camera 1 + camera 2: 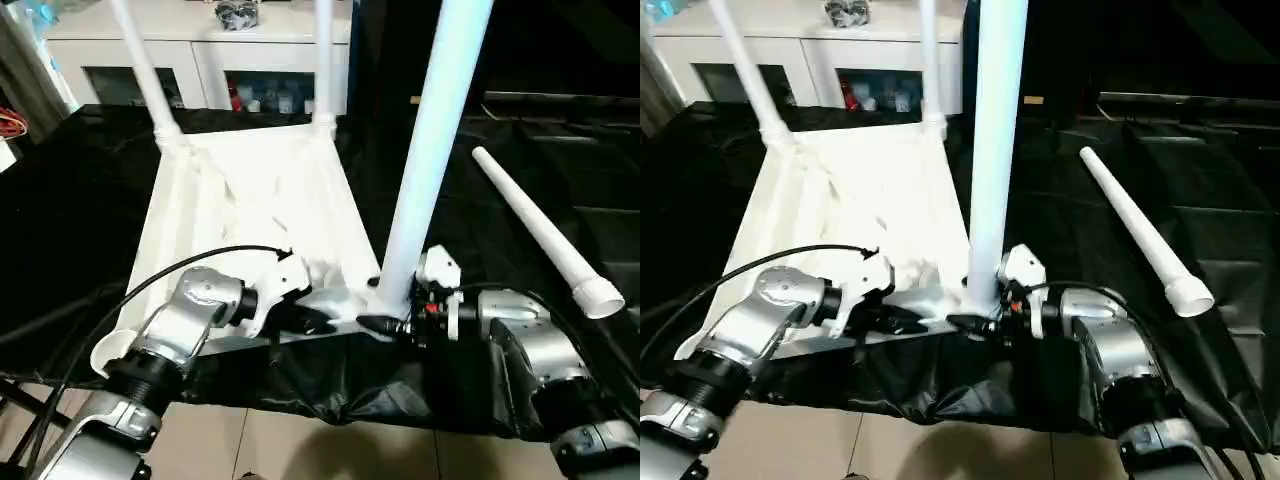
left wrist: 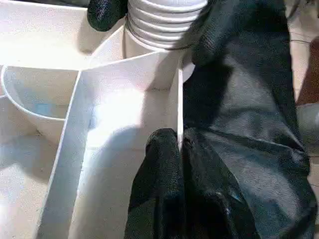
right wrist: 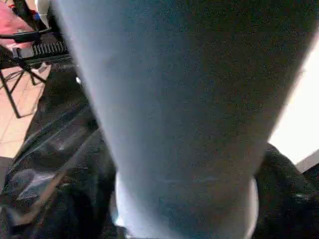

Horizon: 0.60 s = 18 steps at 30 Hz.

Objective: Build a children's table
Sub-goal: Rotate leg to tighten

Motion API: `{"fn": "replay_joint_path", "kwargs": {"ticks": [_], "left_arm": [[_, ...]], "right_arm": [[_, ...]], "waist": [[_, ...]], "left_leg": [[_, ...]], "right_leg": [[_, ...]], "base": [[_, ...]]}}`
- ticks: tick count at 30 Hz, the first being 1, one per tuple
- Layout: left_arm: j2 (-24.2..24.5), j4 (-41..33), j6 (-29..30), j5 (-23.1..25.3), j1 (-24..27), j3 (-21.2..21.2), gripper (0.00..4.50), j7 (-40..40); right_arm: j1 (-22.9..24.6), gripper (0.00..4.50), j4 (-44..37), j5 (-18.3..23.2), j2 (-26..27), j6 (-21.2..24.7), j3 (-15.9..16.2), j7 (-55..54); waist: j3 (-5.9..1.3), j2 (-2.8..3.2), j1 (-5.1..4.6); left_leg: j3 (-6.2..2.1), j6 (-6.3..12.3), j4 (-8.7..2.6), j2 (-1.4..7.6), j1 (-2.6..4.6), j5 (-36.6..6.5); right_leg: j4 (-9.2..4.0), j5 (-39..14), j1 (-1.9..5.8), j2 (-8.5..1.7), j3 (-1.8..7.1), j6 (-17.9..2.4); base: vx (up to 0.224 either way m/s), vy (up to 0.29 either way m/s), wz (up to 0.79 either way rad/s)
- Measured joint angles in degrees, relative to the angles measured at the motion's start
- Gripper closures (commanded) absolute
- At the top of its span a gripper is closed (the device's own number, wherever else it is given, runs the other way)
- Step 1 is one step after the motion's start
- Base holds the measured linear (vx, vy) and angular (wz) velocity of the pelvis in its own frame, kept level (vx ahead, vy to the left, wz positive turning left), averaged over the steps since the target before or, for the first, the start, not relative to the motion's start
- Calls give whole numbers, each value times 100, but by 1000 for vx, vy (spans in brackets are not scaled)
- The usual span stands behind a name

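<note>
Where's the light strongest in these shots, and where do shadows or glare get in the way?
Left eye view: the white tabletop glares so brightly that its ribs wash out, while folds of the black cloth catch a faint sheen. Left wrist view: the left gripper throws a soft shadow across the white ribs. Right wrist view: the leg looms in shade, with a bright patch behind it.

head stereo downward, wrist cameras near leg (image 3: pixel 179 124)
</note>
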Motion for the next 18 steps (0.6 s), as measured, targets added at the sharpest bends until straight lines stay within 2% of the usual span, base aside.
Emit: {"fn": "replay_joint_path", "kwargs": {"ticks": [4, 9, 13, 16, 18], "left_arm": [[2, -43, 0, -10, 39, -19, 450, -10], [-133, 31, -32, 56, 35, 14, 450, 352], [-462, 337, -41, 259, -112, 138, 450, 1109], [-823, 640, 108, 401, -322, 259, 450, 1981], [-1099, 737, 265, 468, -388, 348, 450, 2507]], "right_arm": [[77, 162, -120, 11, -31, 66, 24, 37], [97, 173, -85, -39, 112, 111, -82, -339], [-77, 175, 342, -280, 525, -54, -342, -1617], [-512, 176, 1013, -423, 1056, -125, -626, -3063], [-789, 176, 1412, -437, 1301, -125, -818, -3783]], "waist": [[0, 0, 22], [-1, 0, 24], [-3, 0, -92], [-2, 3, -241], [3, 12, -298]], "left_leg": [[0, 0, 2, 1, 0, 1], [1, 0, 4, 0, 9, 1], [1, -1, 11, -2, 35, 2], [0, -2, 19, -4, 43, 2], [-4, -2, 21, -6, 41, 2]], "right_leg": [[0, -1, 1, 0, 1, 1], [1, -1, 11, 0, 4, 1], [1, -20, 30, 0, 7, 34], [0, -21, 24, -1, 6, 36], [-14, -22, 21, -4, -3, 37]], "base": [[0, 0, 0], [0, 0, 0], [0, 0, 0], [0, 0, 0], [0, 0, 0]]}}
